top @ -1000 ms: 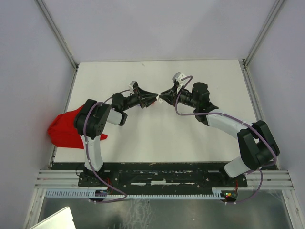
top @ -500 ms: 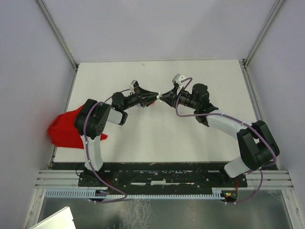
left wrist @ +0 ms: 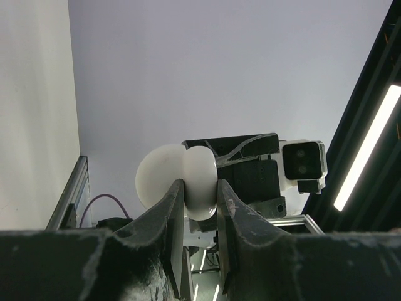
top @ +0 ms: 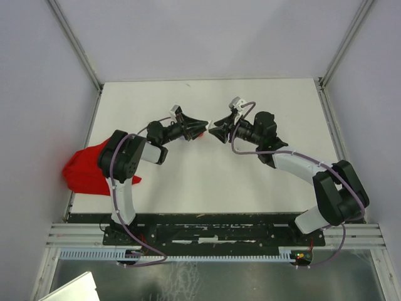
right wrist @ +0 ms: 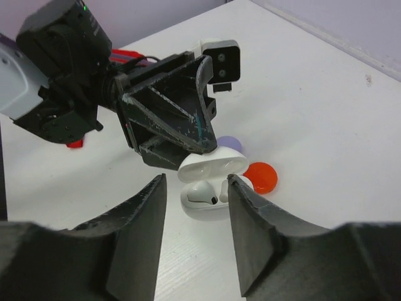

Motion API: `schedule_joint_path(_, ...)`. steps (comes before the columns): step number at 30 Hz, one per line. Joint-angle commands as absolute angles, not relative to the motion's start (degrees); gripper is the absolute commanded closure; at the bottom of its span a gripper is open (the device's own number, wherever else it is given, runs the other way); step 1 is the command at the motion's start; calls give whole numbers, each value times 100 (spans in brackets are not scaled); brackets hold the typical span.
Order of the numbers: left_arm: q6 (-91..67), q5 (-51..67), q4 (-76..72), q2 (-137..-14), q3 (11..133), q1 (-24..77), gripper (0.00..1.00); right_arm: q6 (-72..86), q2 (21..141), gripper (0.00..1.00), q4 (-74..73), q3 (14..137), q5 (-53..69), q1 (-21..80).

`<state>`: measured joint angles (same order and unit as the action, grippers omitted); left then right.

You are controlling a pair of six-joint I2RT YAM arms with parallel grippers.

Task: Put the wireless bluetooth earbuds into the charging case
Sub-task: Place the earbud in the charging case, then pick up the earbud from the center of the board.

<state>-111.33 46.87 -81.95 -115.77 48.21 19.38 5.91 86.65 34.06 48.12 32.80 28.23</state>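
Observation:
The white charging case [right wrist: 210,168] is held open well above the table, and my left gripper [left wrist: 199,194] is shut on its lid [left wrist: 200,179]. In the case's base, one white earbud [right wrist: 204,193] lies in the left well. A second white earbud [right wrist: 223,189] stands at the right well. My right gripper [right wrist: 195,188] is open just in front of the case, one finger on each side and nothing between them. From above, both grippers [top: 203,130] [top: 215,129] meet tip to tip at the table's middle, and the case [top: 209,126] is barely visible.
A red round disc [right wrist: 260,177] and a lilac one [right wrist: 229,143] lie right behind the case. A red cloth [top: 86,172] hangs over the table's left edge. Walls enclose the white table [top: 276,100] at left, right and back.
My right gripper's jaws have spread apart. Both arms have hardly moved, and the left gripper still holds the case.

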Motion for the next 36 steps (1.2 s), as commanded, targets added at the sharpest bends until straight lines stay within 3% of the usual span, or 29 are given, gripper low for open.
schedule_joint_path(1,-11265,4645,-8677,-11663,4918,1943,97,1211,8252,46,4167,4760,2911,2772)
schedule_joint_path(5,-11235,4608,-8732,-11702,4825,1895,97,1469,7958,39,3820,4718,2055,2667)
schedule_joint_path(7,-11237,4590,-8780,-11717,4769,1857,97,1588,7799,30,3079,4791,1212,2646)
schedule_joint_path(10,-11259,4588,-8865,-11732,4715,1787,97,1817,7888,22,802,5557,-394,2632)
schedule_joint_path(13,-11255,4588,-8884,-11724,4700,1755,97,1505,8565,21,-1386,6587,-795,2636)
schedule_joint_path(16,-11252,4588,-8886,-11741,4730,1747,97,1410,9199,21,-2462,7040,-1092,2637)
schedule_joint_path(21,-11264,4588,-8908,-11749,4708,1741,97,1443,9938,20,-3314,7326,-1344,2645)
schedule_joint_path(36,-11237,4614,-8871,-11771,4702,1737,97,1460,10459,19,-3443,7100,-1592,2662)
